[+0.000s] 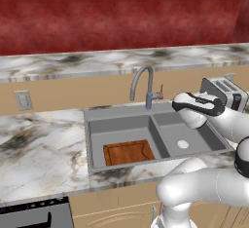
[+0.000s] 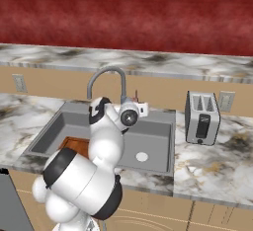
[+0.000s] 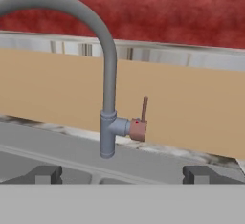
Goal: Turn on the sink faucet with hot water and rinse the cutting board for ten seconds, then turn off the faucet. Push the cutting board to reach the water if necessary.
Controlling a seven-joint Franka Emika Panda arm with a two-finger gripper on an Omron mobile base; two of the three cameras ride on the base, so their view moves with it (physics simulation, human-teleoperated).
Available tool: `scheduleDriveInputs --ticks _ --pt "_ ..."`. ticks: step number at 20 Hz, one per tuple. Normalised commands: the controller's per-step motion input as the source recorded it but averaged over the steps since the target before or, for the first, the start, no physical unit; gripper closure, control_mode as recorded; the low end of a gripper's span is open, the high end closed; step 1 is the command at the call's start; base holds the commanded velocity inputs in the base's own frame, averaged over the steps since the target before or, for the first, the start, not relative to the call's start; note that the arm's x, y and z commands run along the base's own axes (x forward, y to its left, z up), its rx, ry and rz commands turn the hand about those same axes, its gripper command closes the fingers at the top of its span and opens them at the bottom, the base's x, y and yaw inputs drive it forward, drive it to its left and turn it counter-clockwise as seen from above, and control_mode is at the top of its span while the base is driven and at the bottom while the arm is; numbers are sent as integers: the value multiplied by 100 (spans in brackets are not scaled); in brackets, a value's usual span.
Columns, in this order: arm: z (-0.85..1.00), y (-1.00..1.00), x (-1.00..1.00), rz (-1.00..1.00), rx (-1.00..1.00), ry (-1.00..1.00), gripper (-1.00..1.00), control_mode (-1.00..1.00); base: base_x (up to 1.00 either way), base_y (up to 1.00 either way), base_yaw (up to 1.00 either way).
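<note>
**Hand lined up on the faucet lever**

The hand (image 3: 122,174), fingers spread and grasping nothing, faces the sink faucet (image 3: 109,98) at the sink's (image 1: 121,116) back edge. Its lever (image 3: 143,109) stands upright, slightly right of centre ahead. The cutting board (image 1: 128,152) lies in the left basin's front. No writing is readable.
</note>
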Motion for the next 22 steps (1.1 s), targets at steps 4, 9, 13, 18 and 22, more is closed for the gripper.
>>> scheduleDriveInputs --ticks 4,9,13,18,22 --pt "-2 0 2 0 0 0 -100 -100 0 0 0" --pt "-4 0 8 0 0 0 -100 -100 0 0 0" --pt "-6 0 3 0 0 0 -100 -100 0 0 0" --pt "-7 0 0 0 0 0 -100 -100 0 0 0" --pt "-3 0 8 0 0 0 -100 -100 0 0 0"
